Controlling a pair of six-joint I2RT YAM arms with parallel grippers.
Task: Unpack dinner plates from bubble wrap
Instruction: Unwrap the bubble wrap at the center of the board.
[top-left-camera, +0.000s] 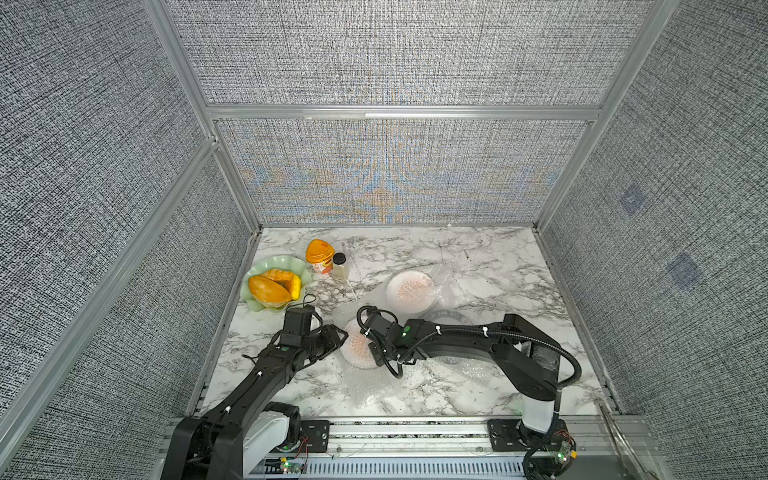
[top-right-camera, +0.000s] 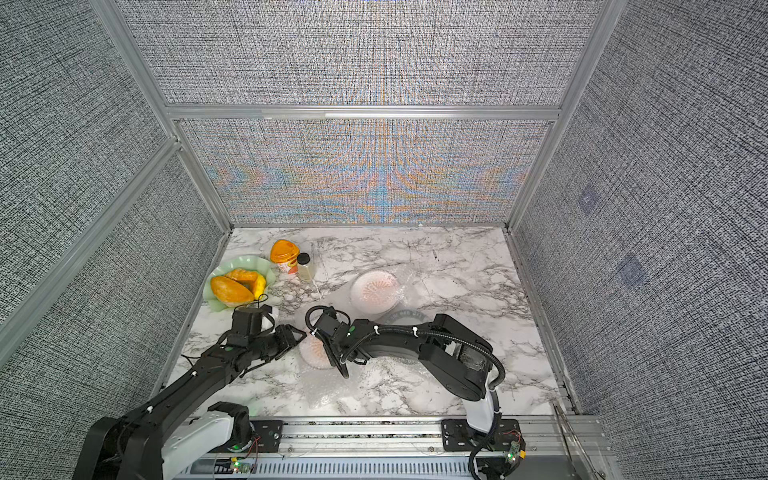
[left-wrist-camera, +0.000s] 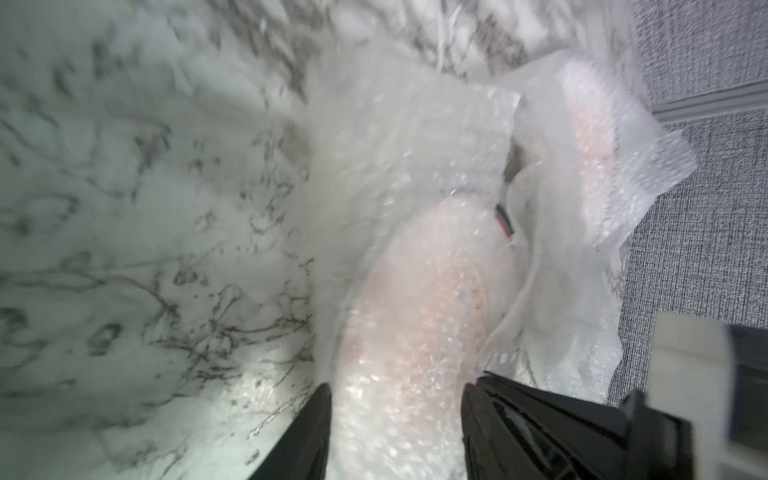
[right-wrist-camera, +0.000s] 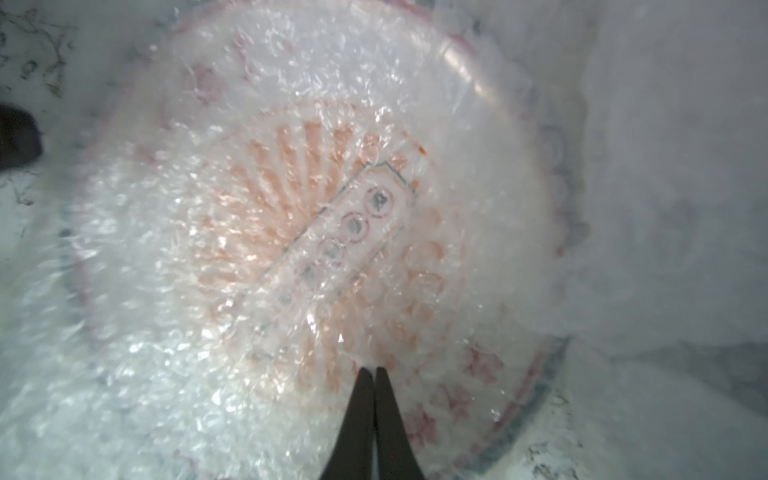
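Note:
A dinner plate (top-left-camera: 356, 351) with an orange sunburst centre (right-wrist-camera: 311, 216) lies near the middle of the table, still covered by bubble wrap (right-wrist-camera: 174, 332). My left gripper (left-wrist-camera: 397, 390) is open, its fingers (left-wrist-camera: 316, 419) straddling the wrapped plate's left edge. My right gripper (right-wrist-camera: 370, 369) is over the plate, tips shut together on a pinch of the wrap. A second wrapped sunburst plate (top-left-camera: 409, 291) lies farther back. A plate with a dark lettered rim (top-left-camera: 451, 316) shows partly under my right arm. A loose bubble wrap sheet (top-left-camera: 374, 388) lies in front.
A wavy pale green dish (top-left-camera: 282, 259) with orange food stands at the left wall. Behind it are an orange-lidded cup (top-left-camera: 320, 253) and a small black-capped bottle (top-left-camera: 340, 266). Grey panel walls close three sides. A metal rail (top-left-camera: 415, 436) runs along the front.

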